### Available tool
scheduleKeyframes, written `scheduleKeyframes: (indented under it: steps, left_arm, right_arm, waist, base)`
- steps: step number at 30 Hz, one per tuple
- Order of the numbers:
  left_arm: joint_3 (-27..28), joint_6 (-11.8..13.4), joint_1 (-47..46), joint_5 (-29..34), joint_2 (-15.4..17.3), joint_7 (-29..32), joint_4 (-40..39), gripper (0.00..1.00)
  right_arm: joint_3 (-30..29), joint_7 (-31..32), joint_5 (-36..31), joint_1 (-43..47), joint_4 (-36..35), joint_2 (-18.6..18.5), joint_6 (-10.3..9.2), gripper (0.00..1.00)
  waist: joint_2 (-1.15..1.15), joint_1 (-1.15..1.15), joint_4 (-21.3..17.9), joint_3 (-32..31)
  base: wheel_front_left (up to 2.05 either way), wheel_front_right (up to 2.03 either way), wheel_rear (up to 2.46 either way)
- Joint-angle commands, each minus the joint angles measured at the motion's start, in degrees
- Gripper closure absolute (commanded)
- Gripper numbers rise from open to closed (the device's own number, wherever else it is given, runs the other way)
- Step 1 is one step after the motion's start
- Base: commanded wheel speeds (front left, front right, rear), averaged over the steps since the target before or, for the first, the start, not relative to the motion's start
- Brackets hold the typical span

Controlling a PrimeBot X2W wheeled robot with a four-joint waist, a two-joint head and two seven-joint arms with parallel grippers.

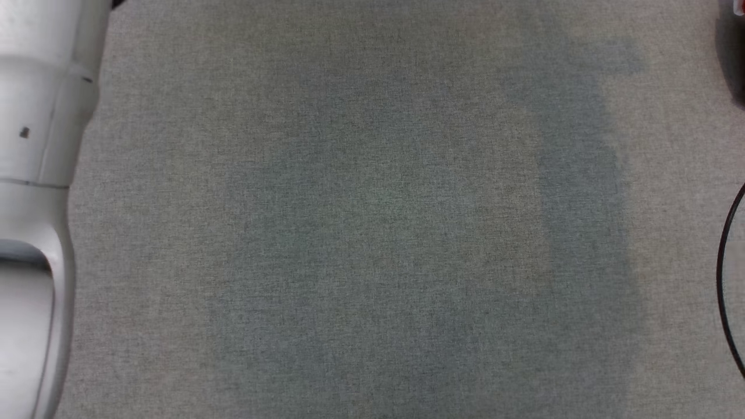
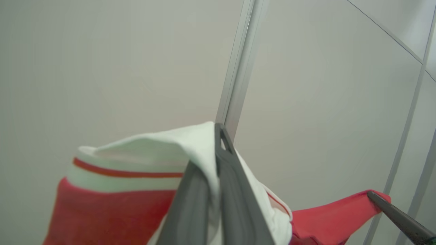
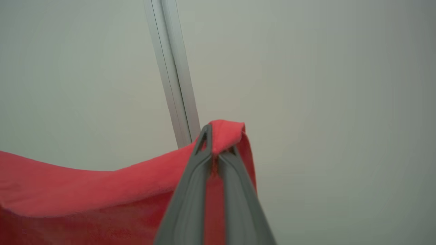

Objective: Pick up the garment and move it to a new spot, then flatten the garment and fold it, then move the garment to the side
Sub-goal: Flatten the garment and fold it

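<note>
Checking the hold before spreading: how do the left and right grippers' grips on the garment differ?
The left gripper pinches white, red-striped trim; the right gripper pinches plain red cloth. Cloth drapes over the left gripper's fingers; the right gripper holds a small folded corner at its tips. Both are shut on the same garment.

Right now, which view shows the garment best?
Left wrist view: the garment shows its red body and white striped trim, pinched by the left gripper and right gripper. Right wrist view shows one red edge pinched. Head view faces the grey surface.
</note>
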Motion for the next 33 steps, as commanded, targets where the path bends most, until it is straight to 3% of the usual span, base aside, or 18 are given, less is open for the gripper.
scheduleKeyframes:
  steps: [1,11,15,21,33]
  left_arm:
    - [-0.3,-0.1,1.7,-0.6,0.0,-0.7,0.3,1.00]
    - [-7.2,-0.1,20.8,-3.7,2.9,-4.1,-4.2,1.00]
    - [-4.3,-0.1,31.2,-3.2,4.7,-4.4,-9.8,1.00]
    - [2.6,0.3,49.1,0.2,3.8,-4.4,-19.6,1.00]
    - [5.3,3.5,77.8,4.1,0.9,-4.4,-32.3,1.00]
  right_arm:
    - [0.3,-0.6,0.6,1.8,0.4,-0.3,0.03,1.00]
    - [5.6,-3.5,6.8,19.0,-3.5,2.0,0.03,1.00]
    - [5.2,-3.5,8.1,29.2,-9.4,1.2,0.03,1.00]
    - [3.2,-3.5,9.4,45.3,-17.8,1.2,0.03,1.00]
    - [-1.3,-3.5,10.3,71.2,-26.1,1.8,0.03,1.00]
  waist:
    - [-0.01,0.00,0.1,0.0]
    - [-0.01,0.00,-1.1,-2.2]
    - [-0.01,0.00,-1.1,-4.2]
    - [-0.01,0.00,-0.7,-7.6]
    - [-0.01,0.00,0.7,-13.9]
  base:
    - [0.00,0.00,0.00]
    - [0.00,0.00,0.00]
    - [0.00,0.00,0.00]
    - [0.00,0.00,0.00]
    - [0.00,0.00,0.00]
